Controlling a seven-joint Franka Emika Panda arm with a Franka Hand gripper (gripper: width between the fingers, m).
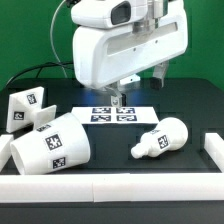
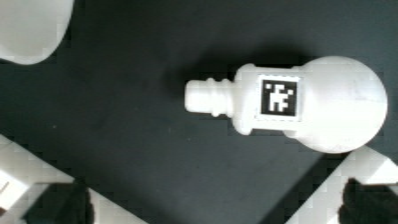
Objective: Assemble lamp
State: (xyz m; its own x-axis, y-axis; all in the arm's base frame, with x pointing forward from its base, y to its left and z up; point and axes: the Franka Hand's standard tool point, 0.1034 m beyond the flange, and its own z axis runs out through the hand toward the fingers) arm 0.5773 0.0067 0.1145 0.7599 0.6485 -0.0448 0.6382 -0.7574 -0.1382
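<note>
White rail (image 1: 110, 186) ran across the bottom of the exterior view and turned up the right edge, bordering the black table (image 1: 113, 150). Just behind it, at the lower left of the frame, the large tapered shade (image 1: 55, 146) lay on its side with a square tag facing the camera. At the lower right, well apart from the shade, the bulb (image 1: 160, 138) also lay on its side, ribbed neck pointing toward the lower left and round head toward the right. The wedge-like base (image 1: 28, 108) stood at the left edge, just behind the shade, showing two tags; whether the two touched could not be told. Farther back, at the centre, the marker board (image 1: 100, 113) lay flat on the table. The gripper (image 1: 119, 98) hung nearer the camera than the board, clear of all three lamp parts, below the bulky white arm (image 1: 120, 45) that filled the upper middle of the frame.

In the wrist view the bulb (image 2: 294, 100) filled the middle, its tag facing up, with a piece of the shade (image 2: 32, 30) at one corner. The gripper (image 2: 205, 205) was released: its blurred fingers (image 2: 50, 203) stood wide apart with nothing between them.
</note>
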